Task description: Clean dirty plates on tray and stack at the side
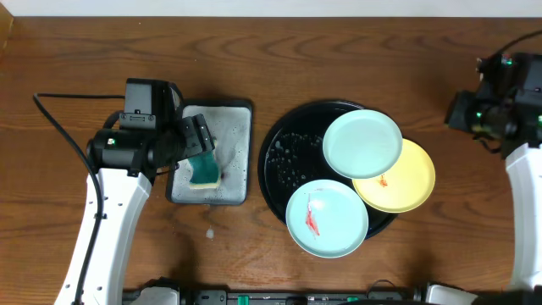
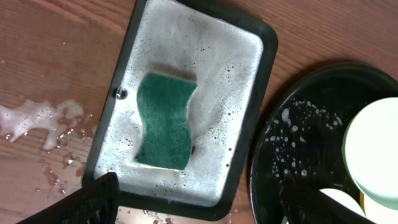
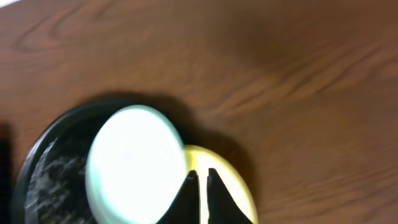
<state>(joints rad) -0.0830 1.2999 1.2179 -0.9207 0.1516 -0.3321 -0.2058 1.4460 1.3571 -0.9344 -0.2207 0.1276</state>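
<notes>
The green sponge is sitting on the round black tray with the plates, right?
No. The green sponge lies in the foamy rectangular tray, beside the round black tray that holds the plates. The left wrist view shows it.

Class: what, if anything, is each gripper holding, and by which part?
Nothing is held. The left gripper is open by the sponge; the right gripper is shut and empty.
</notes>
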